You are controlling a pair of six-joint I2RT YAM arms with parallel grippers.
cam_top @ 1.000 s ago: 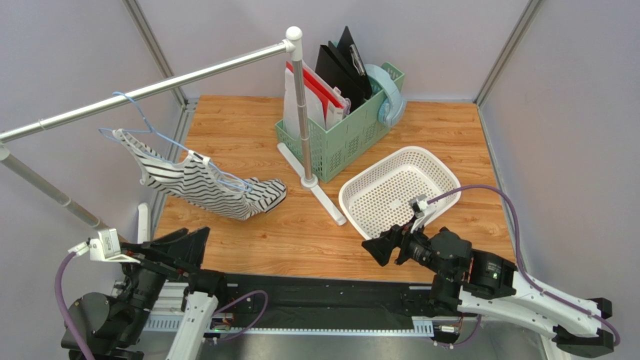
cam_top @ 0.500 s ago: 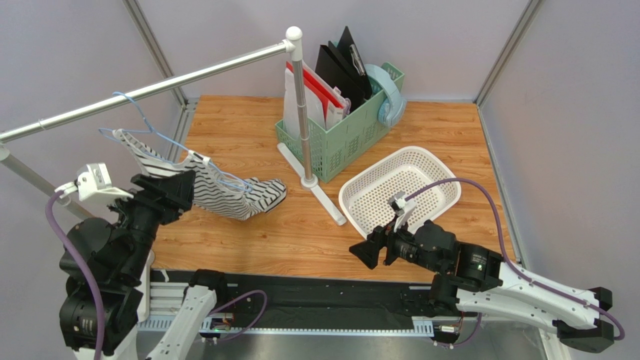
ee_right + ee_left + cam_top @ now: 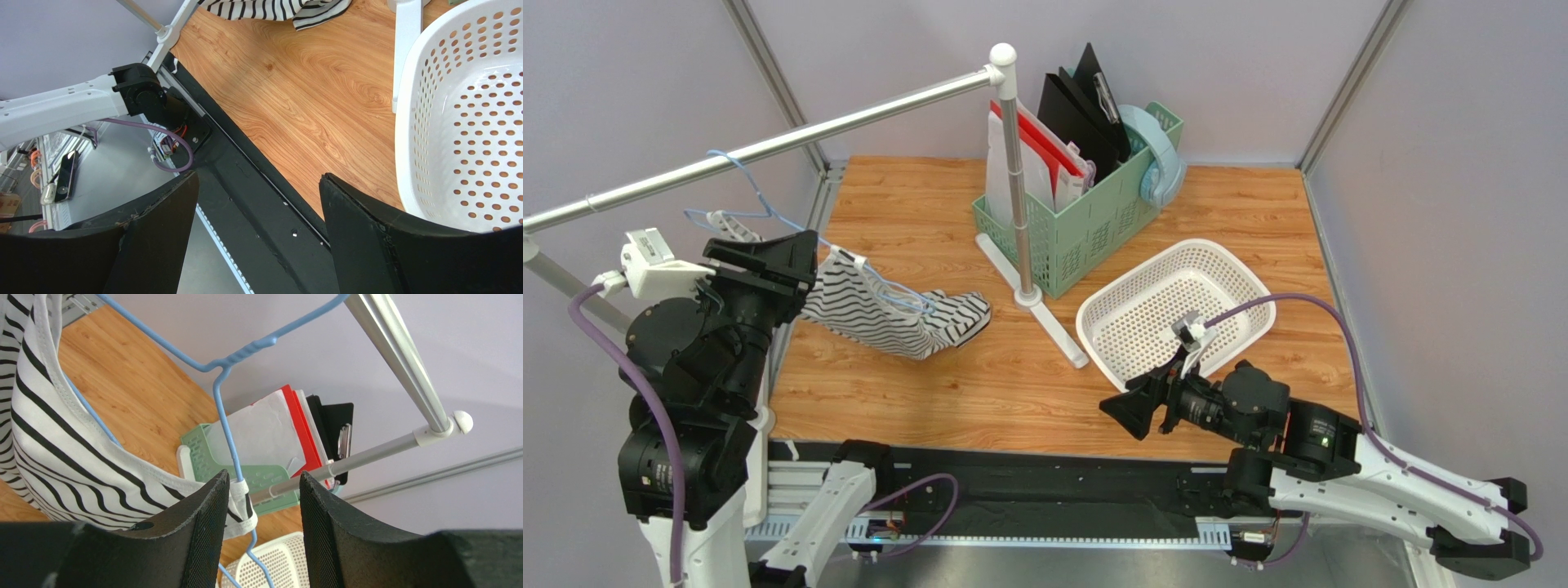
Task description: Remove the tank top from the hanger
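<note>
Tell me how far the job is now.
Nothing is done yet: the tank top hangs on the hanger, hooked on the rail. In hand: the left end effector, open, is up at the hanger. The right end effector is open, empty. Left: grip the top and pull it off.

Bench (image 3: 940, 380): light wood-grain top, bordered at the near edge by a black strip (image 3: 1075, 472). Enclosure — pale lilac-grey wall panels (image 3: 1210, 61) on three sides, joined at the rear corners by grey metal struts (image 3: 775, 76). Lighting is even and diffuse; shadows on the bench are faint.
</note>
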